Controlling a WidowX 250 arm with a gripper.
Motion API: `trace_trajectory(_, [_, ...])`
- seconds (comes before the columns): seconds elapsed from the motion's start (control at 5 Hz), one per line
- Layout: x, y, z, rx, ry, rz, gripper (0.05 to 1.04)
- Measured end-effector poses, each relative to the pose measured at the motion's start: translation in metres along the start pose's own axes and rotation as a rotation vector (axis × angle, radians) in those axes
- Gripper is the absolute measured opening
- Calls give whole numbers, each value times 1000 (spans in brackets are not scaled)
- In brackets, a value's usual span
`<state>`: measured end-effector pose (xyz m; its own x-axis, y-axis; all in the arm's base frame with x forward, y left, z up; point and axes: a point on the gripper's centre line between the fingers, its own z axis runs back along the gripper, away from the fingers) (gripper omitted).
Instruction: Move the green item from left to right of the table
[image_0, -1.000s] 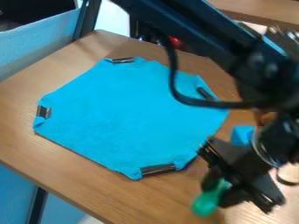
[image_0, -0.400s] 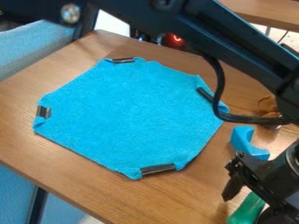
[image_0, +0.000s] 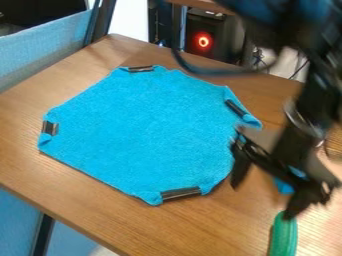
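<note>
Green item: the green item (image_0: 284, 235) is lying on the worktop (image_0: 87, 200) at the lower right of the view, its far end showing just by one fingertip. I am counting one. It is probably resting there because that side is serving as the goal.
Hand: the black hand (image_0: 262, 201) is hanging over the right side with its two fingers standing wide apart, and it is gripping nothing. It is likely staying spread so that the green item is lying free; whether the nearer fingertip is touching it, I cannot tell.
Arm: one black arm (image_0: 314, 100) is coming in from the top edge and carrying the hand.
Cloth: one blue cloth (image_0: 147, 135) is covering the middle of the worktop, seemingly marking out a work area.
Clips: four dark clips are gripping its folded corners, at the far side (image_0: 140, 69), left (image_0: 50, 128), right (image_0: 235, 107) and near side (image_0: 180, 193), presumably keeping it from sliding or bunching.
Blue piece: one blue piece (image_0: 283, 187) is showing behind the hand, partly hidden; its purpose is remaining unclear.
Red light: one red light (image_0: 204, 41) is glowing beyond the worktop, playing no part in the job.
Progress: the move is looking finished, or nearly so; lifting the hand straight away is seeming wise, since a sideways sweep is risking a nudge.
</note>
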<state>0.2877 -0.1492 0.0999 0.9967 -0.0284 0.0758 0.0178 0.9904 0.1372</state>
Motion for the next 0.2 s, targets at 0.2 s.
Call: trace_trajectory(0.2, [-1, 58, 30, -110, 26, 62, 1000])
